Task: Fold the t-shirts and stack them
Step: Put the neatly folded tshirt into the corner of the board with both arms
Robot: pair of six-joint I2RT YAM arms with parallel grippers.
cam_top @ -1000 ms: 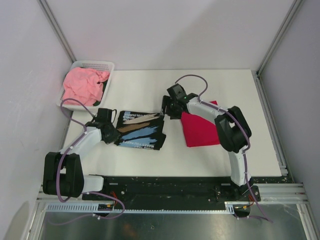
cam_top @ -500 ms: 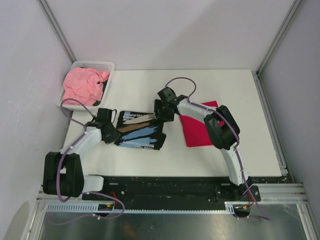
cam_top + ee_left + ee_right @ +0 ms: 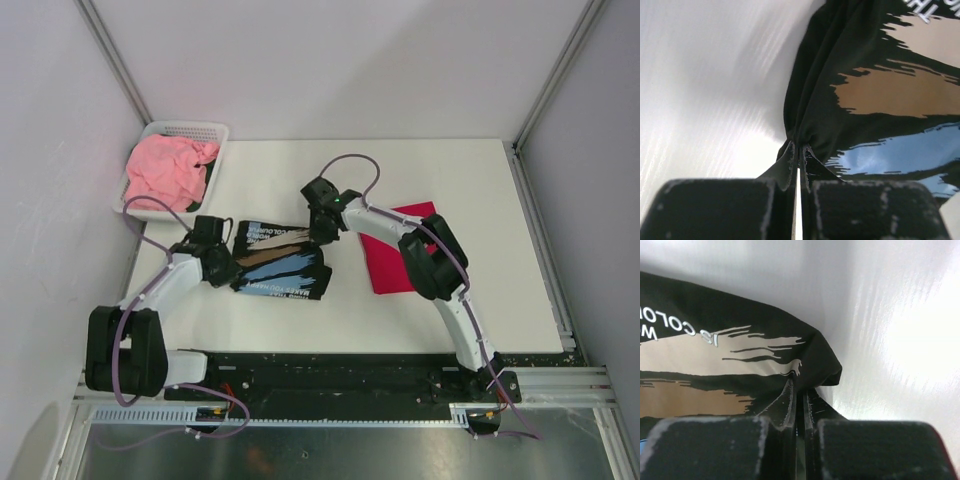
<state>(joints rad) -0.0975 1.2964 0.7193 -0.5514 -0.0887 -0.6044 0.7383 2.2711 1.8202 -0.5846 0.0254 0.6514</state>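
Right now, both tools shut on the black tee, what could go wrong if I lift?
Left tool and right tool each pinch only a thin edge of the black tee; it may slip. They may hold only some layers, so the fold could open. The right arm reaches over the red tee and might drag it.

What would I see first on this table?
The black t-shirt lies mid-table, pinched by the left gripper at its left edge and the right gripper at its right corner. A red t-shirt lies folded to its right; a pink t-shirt sits crumpled in the white basket, far left.
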